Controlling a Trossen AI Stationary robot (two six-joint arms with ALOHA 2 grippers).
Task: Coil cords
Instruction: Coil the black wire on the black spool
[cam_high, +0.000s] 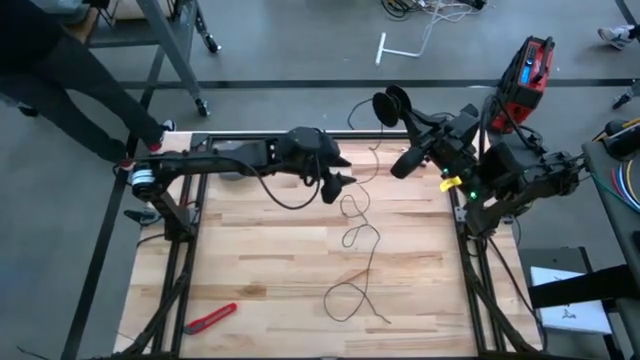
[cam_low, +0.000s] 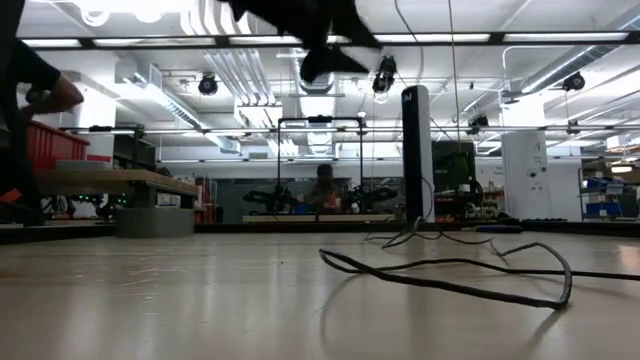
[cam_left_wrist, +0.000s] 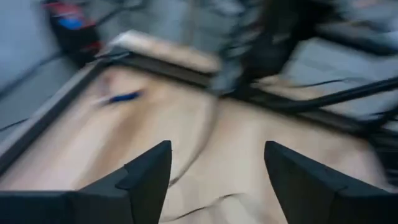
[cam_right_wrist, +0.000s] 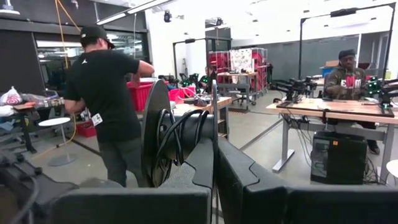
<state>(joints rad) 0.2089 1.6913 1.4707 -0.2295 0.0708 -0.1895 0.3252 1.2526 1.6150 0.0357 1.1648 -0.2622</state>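
Right gripper (cam_high: 398, 108) is clamping the reel (cam_right_wrist: 163, 134) upright over the table's (cam_high: 250, 260) far edge | left gripper (cam_high: 345, 180) is hovering open near the cord (cam_high: 352, 262) | cord is trailing limp in loose loops across the table | light, floppy, thin: best pinched near the reel.

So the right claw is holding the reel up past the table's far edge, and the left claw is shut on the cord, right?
Not quite. The left wrist view shows the left claw open, gripping nothing. The right claw does hold the reel past the table's far edge, with the cord trailing across the wood.
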